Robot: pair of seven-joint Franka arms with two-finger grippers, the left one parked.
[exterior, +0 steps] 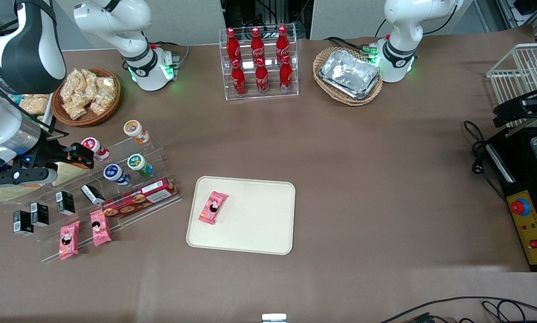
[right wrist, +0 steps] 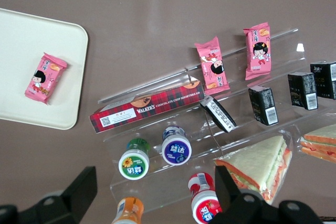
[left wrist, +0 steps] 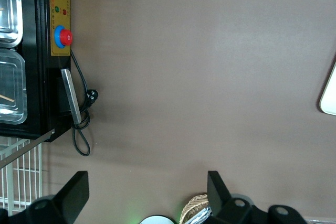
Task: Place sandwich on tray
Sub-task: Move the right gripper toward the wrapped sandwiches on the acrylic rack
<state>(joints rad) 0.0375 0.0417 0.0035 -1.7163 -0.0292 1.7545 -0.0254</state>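
Note:
A wrapped triangular sandwich (right wrist: pixel 261 164) of pale bread with orange-red filling lies on the clear tiered stand (right wrist: pixel 210 129); a second one (right wrist: pixel 320 142) lies beside it. In the front view the first sandwich (exterior: pixel 66 174) shows partly under my hand and the second sandwich (exterior: pixel 10 193) is farther toward the working arm's end. My gripper (right wrist: pixel 155 192) hovers open above the stand's small bottles, holding nothing, one finger high over the nearer sandwich. In the front view the gripper (exterior: pixel 66 161) is above the stand. The cream tray (exterior: pixel 255 224) lies mid-table, seen also from the wrist as tray (right wrist: pixel 21 40).
A pink snack packet (exterior: pixel 213 207) lies on the tray. The stand holds small bottles (right wrist: pixel 176 148), black boxes (right wrist: pixel 262 105), two pink packets (right wrist: pixel 212 67) and a red cookie box (exterior: pixel 140 197). Farther back stand a snack basket (exterior: pixel 86 96), cola rack (exterior: pixel 259 63) and foil trays (exterior: pixel 349 74).

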